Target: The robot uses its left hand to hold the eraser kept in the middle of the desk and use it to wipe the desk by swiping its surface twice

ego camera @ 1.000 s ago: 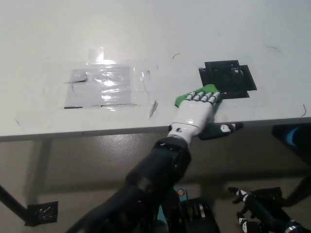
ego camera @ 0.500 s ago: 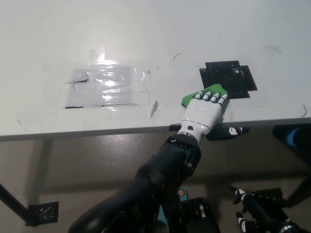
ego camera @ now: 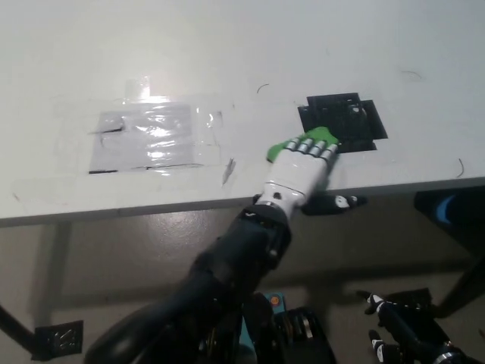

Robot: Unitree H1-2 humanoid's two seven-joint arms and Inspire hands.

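The green eraser (ego camera: pixel 301 144) lies flat on the white table (ego camera: pixel 227 53) a little right of the frame's centre, near the table's front edge, and only its upper and left edges show, because the white left robot hand (ego camera: pixel 299 167) is pressed down over it with its fingers (ego camera: pixel 312 149) curled across the top, holding it against the surface. The eraser sits directly under the fingertips, so nothing has to be reached for; its long axis seems to run roughly left to right across the frame, slightly tilted, which suits a sideways swipe. Just beyond the fingertips, toward the upper right, a black square patch (ego camera: pixel 345 121) is stuck to the table, touching or nearly touching the eraser's far edge. Well to the left, in the middle-left of the frame, a sheet of clear tape or film (ego camera: pixel 148 136) glints over some dark marks. The black right robot hand (ego camera: pixel 398 330) hangs low in the bottom right corner, off the table and far from the eraser, fingers spread and holding nothing
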